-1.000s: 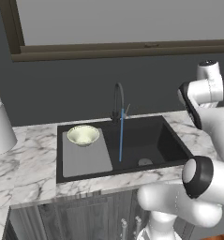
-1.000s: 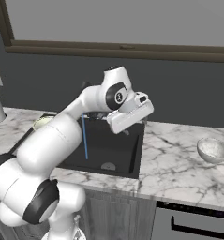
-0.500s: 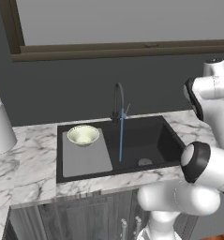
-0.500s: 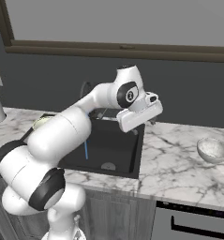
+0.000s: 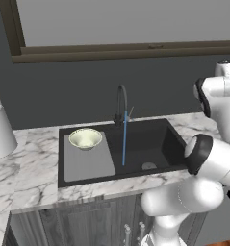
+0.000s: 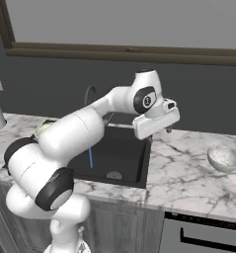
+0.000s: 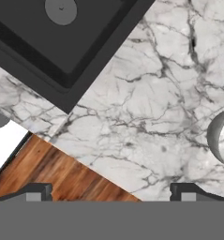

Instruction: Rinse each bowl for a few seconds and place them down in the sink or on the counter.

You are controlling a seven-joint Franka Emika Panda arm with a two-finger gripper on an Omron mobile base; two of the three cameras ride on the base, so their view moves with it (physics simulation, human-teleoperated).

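Over the right-hand stretch of the counter (image 6: 188, 173) I have the gripper (image 6: 168, 129) hanging in the air, just past the sink's right edge, jaws spread wide and holding nothing. Looking down through the hand camera, I see the two finger tips (image 7: 37, 191) far apart at the bottom, veined marble between them, a corner of the black sink (image 7: 85, 42) with its round drain (image 7: 61, 10) at upper left, and the rim of a bowl (image 7: 220, 137) cut off at the right edge. From the right base camera that same pale bowl (image 6: 225, 158) sits upright on the marble, well apart from the gripper, off to its right. On my left base camera a second bowl (image 5: 85, 138) rests on the grey drainboard (image 5: 90, 163) at the sink's left end, and a thin blue stream of water (image 5: 124, 143) runs from the dark gooseneck faucet (image 5: 121, 103) into the basin beside it. A tall white cylinder (image 5: 0, 130) stands on the counter at far left.
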